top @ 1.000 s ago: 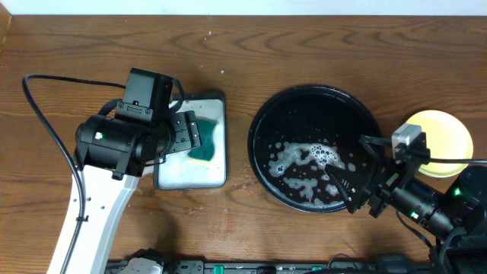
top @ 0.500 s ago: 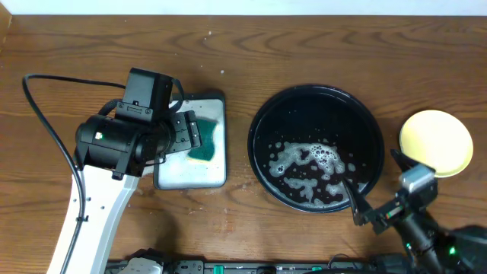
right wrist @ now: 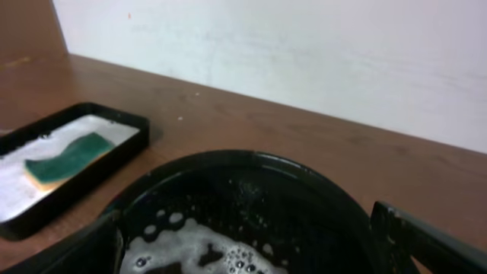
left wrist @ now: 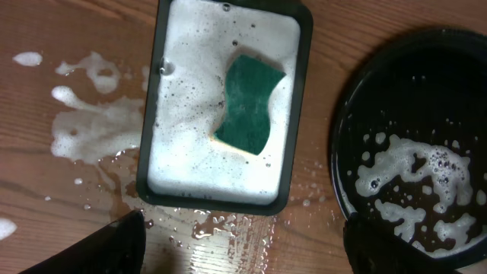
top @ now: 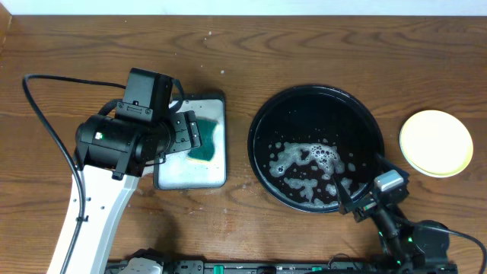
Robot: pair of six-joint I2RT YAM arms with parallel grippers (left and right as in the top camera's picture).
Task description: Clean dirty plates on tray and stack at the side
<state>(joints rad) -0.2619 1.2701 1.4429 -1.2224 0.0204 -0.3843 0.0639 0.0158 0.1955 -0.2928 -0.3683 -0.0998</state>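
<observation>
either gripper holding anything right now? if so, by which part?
Nothing is held. The left gripper is open by the sponge dish; the right gripper is open at the tray, jaws empty.

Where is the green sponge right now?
Seen from overhead, the green sponge lies on the left side, in the foamy white dish, left of the black tray.

light: bright, even | shadows: soft | glare: tray (top: 262, 114) | wrist views: soft-focus

Overhead, the left arm (top: 114, 144) hides the dish's (top: 202, 171) left part. The tray (left wrist: 426, 91) runs off the left wrist view. Anything under the yellow plate (top: 436, 143) is hidden.
</observation>
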